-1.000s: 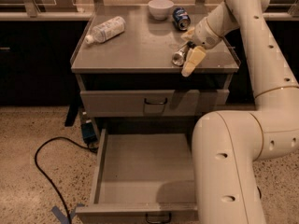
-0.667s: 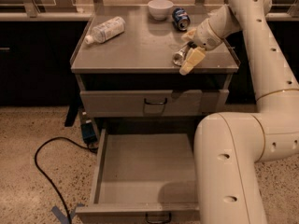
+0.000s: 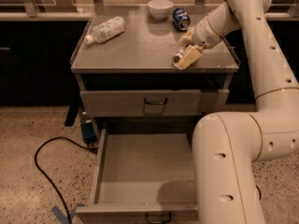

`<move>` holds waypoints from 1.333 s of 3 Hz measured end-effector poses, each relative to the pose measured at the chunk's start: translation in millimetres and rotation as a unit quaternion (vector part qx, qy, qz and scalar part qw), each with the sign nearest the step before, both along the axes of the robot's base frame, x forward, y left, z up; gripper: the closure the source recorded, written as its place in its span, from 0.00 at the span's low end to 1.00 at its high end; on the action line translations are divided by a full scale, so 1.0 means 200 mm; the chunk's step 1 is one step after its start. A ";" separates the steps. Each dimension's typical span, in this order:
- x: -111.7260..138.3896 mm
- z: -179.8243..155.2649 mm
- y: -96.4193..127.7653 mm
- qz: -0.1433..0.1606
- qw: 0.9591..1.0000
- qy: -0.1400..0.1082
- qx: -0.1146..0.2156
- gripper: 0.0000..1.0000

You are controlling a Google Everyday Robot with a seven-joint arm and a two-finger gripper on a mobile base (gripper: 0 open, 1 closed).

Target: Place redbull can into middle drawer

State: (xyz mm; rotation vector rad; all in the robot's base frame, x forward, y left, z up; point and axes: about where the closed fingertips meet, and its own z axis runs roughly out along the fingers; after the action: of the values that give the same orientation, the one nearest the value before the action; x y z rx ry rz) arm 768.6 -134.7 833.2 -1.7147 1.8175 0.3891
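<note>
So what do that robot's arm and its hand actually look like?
The arm is a chain of thick, rounded, creamy-white tubes, dotted with small dark holes and ringed by thin tan lines at the joints. No loose cables show on it. It narrows to the gripper, a pale yellowish wedge over the right front of the cabinet top.

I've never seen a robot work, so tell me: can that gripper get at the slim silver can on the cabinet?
Probably yes. The gripper is right at the redbull can near the front right edge of the cabinet top, with nothing between them; the dark blue can and bowl sit farther back.
</note>
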 end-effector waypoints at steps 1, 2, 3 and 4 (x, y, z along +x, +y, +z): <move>0.00 0.03 0.00 0.000 1.000 0.000 0.000 0.87; 0.06 0.07 0.04 -0.001 0.999 -0.035 0.011 1.00; 0.17 0.15 0.10 0.006 0.995 -0.095 0.034 1.00; 0.26 0.02 0.22 0.011 0.993 -0.111 0.043 1.00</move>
State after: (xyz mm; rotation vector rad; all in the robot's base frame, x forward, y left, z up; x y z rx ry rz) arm 820.2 -90.3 838.1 -1.6499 1.6008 0.2691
